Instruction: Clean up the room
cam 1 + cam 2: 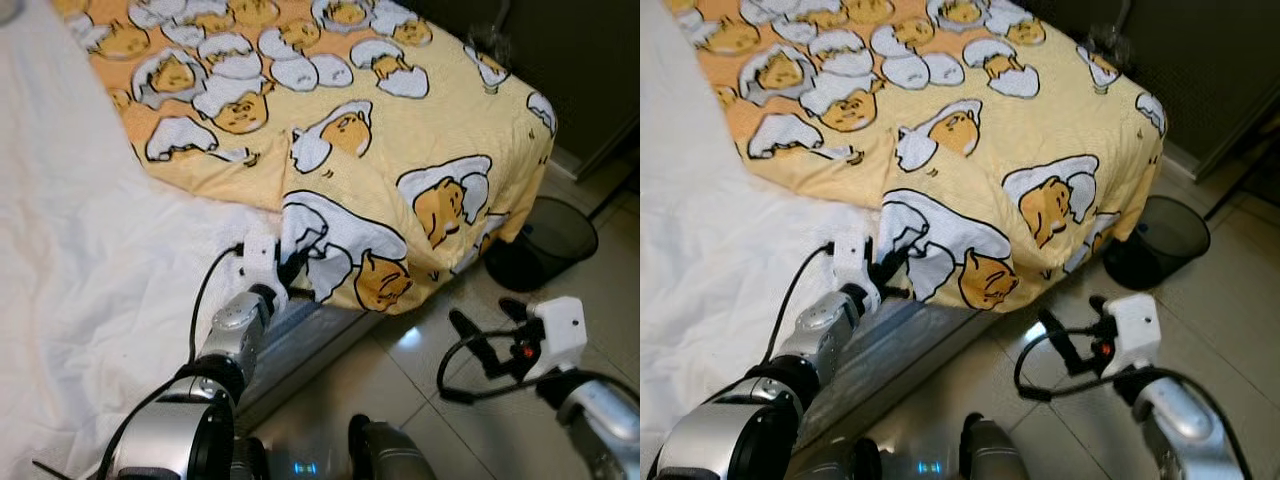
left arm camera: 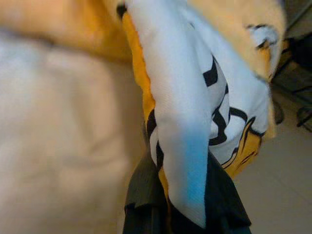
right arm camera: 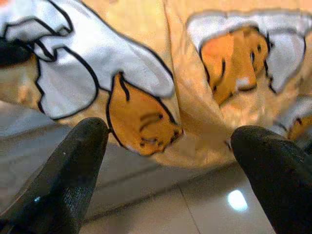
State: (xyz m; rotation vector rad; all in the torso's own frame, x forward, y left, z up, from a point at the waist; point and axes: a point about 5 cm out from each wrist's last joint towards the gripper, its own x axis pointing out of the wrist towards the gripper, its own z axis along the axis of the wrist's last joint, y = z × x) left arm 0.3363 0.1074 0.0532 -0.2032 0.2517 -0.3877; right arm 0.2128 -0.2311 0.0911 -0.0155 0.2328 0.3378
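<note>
The yellow blanket (image 1: pixel 330 130) with the egg pictures lies on the bed, over the white sheet (image 1: pixel 70 260). One corner hangs down off the bed's edge toward the floor (image 1: pixel 440 430).

The left gripper (image 1: pixel 285 268) is pinching the blanket's edge, right where the blanket meets the white sheet. In the left wrist view its fingers (image 2: pixel 146 195) are pressed together on a fold of the cloth.

I think the step now is to pull the blanket flat and tidy. To do it well, the left gripper should hold the fold tight and pull slowly and evenly, so the cloth does not slip out. It should not yank, or the blanket may bunch up.

The left arm reaches forward and up to the bed's edge, almost straight.

The right gripper (image 1: pixel 490 335) hangs low over the floor, beside the blanket's hanging corner. Its fingers (image 3: pixel 73 165) are spread wide and hold nothing. They point at the hanging corner, so I think it could grab there next.

A black bin (image 1: pixel 545 245) stands on the floor just past the blanket's corner.
</note>
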